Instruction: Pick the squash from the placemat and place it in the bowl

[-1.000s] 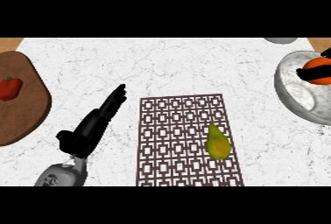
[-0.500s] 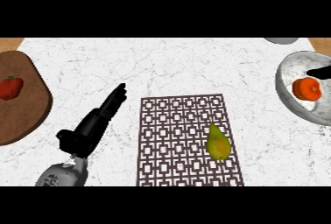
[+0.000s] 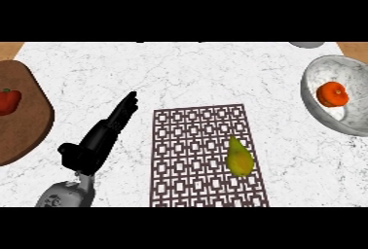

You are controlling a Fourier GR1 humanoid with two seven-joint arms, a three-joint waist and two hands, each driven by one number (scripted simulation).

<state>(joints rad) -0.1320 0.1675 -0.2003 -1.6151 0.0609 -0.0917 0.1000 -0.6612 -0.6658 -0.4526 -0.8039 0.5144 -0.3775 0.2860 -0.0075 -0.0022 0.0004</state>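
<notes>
Head view: white marble counter (image 3: 187,73), left hand (image 3: 101,141) fingers straight, perhaps hovering.

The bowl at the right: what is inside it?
Inside the bowl lies one round orange-red fruit, which covers the spot beneath it. The squash is not in it; it lies on the placemat.

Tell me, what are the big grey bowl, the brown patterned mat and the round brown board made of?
The grey-white bowl looks like marble or glazed stoneware: pale veins run over a smooth, shaded wall. The brown latticed placemat lies flat like woven or cut fabric, though plastic is possible. The round brown board looks like matt, dark-stained wood, with faint grain-like streaks.
</notes>
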